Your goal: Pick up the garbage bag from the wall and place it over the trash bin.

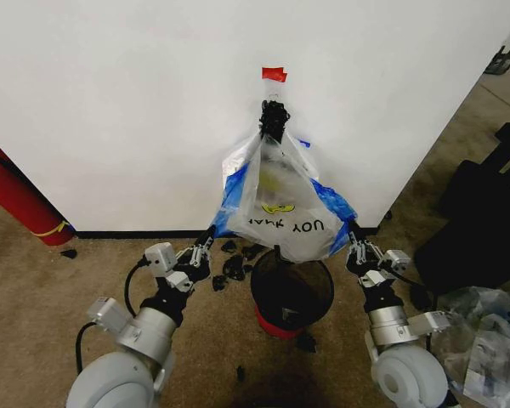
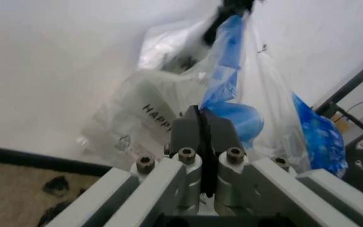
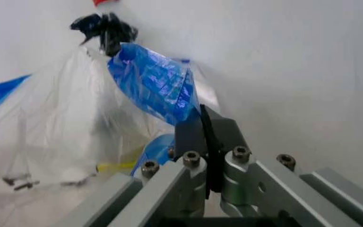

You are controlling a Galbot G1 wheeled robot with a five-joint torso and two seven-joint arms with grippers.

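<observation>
The garbage bag [image 1: 282, 200] is translucent white with blue patches, a yellow smiley and black lettering. The wall [image 1: 136, 102] is plain white, with a black baseboard [image 1: 136, 232] and a red tape tab [image 1: 274, 74]. The trash bin [image 1: 291, 293] is black with a red base. The floor [image 1: 34, 297] is tan carpet. A fire extinguisher [image 1: 17, 200] is red with a yellow band.

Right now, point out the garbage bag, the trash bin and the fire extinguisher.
garbage bag [image 1: 280, 212], head view, printed white front panel.
trash bin [image 1: 321, 276], head view, black rim at right.
fire extinguisher [image 1: 17, 200], head view, red cylinder body.
</observation>
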